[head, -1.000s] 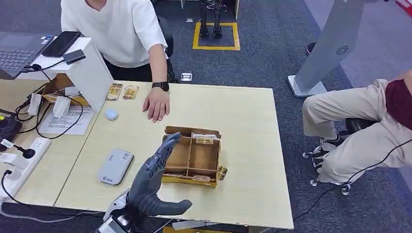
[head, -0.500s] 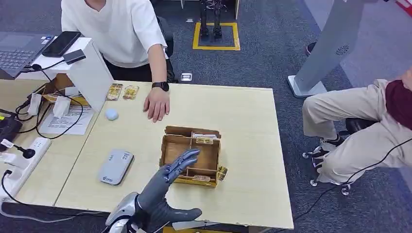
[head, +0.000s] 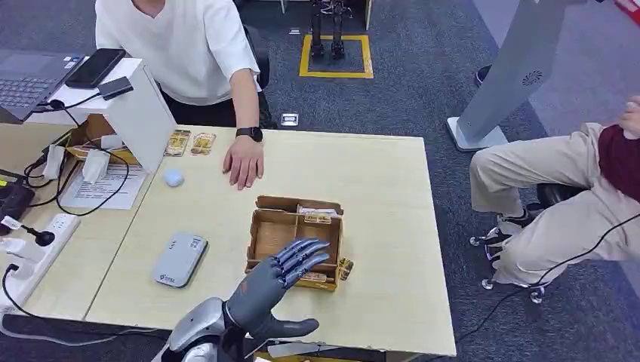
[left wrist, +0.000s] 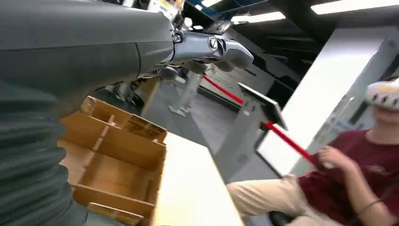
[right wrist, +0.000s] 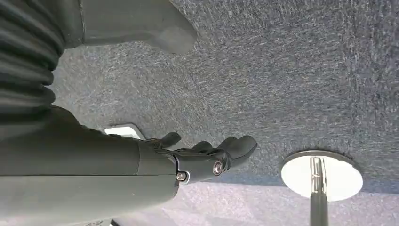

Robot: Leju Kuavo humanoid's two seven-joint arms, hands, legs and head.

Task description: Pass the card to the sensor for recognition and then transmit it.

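Over the box's near edge, left hand [head: 285, 273] hovers spread, holding nothing, likely lining up for a card [head: 318, 219] at its 12 o'clock in the box [head: 272, 235]. Sensor [head: 180, 259] lies at 9 o'clock. Right hand [right wrist: 207, 157] hangs empty, fingers extended.

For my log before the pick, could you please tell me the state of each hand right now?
Left hand: open, fingers spread above the cardboard card box, holding nothing.
Right hand: hanging over the carpet, holding nothing, fingers extended.
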